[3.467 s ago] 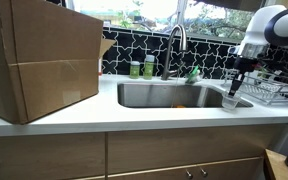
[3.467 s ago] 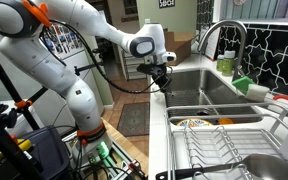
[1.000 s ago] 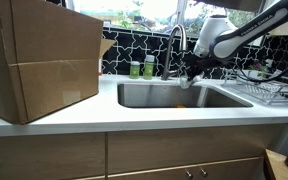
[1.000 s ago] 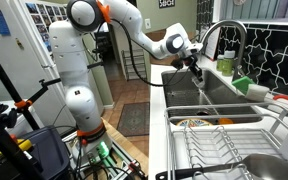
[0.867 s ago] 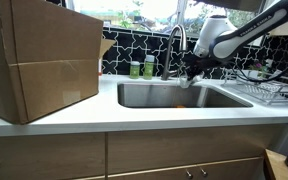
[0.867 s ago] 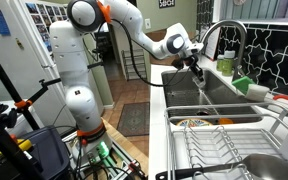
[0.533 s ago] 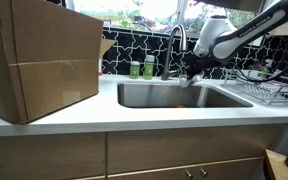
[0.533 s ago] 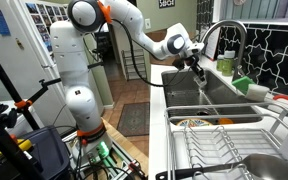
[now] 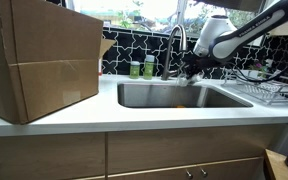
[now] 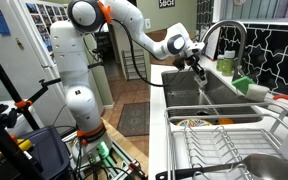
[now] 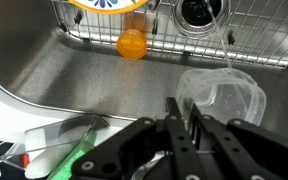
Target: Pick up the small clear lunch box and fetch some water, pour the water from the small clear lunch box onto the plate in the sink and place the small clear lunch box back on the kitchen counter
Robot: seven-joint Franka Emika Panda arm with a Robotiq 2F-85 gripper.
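Small clear lunch box (image 9: pixel 187 80) hangs over the sink (image 9: pixel 154 95) by the kitchen counter (image 9: pixel 84 118) back edge, under the faucet (image 9: pixel 176 38), in an exterior view. Likely risk: a one-wall pinch, so added water weight could tilt or slip it. In an exterior view, the gripper (image 10: pixel 197 66) holds it above the basin. Wrist view: fingers (image 11: pixel 197 115) are clamped on its near wall, and the tub sticks out beyond them.

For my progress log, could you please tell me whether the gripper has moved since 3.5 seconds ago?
Yes. In an exterior view the gripper has shifted leftward, from the dish rack to the faucet.
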